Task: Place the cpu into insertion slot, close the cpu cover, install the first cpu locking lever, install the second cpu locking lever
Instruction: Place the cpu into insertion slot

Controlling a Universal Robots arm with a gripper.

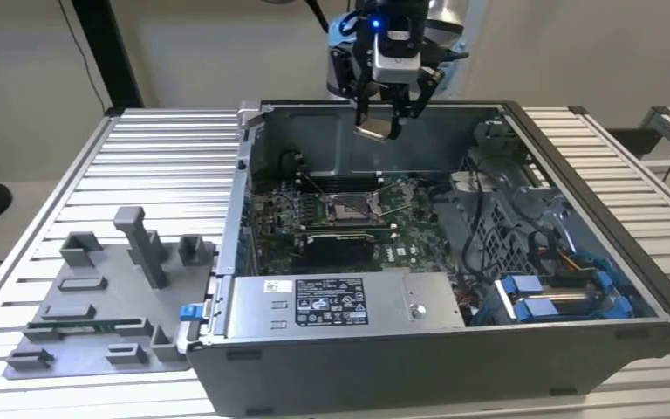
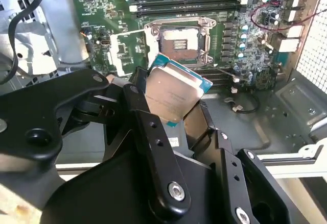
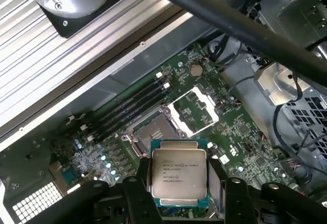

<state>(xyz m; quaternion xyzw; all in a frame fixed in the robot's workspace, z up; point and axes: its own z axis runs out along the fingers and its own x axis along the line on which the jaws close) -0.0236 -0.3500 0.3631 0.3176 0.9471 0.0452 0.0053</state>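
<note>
We see the tool (image 1: 382, 122) clenched on the cpu (image 3: 179, 175), aloft over the open case (image 1: 428, 367), well apart from the bare insertion slot (image 2: 179, 43); the cpu cover (image 3: 196, 110) lies swung open beside it.

Silvery cpu (image 3: 179, 175) (tilted) above apparently open insertion slot (image 2: 179, 44).

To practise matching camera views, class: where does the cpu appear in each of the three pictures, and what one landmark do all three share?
Exterior view: cpu held in the gripper, high above the open case.
Second wrist view: cpu tilted in the gripper, nearer the camera than the board.
First wrist view: cpu seen flat-on in the gripper, printed side showing.
Shared landmark: the empty slot.
</note>
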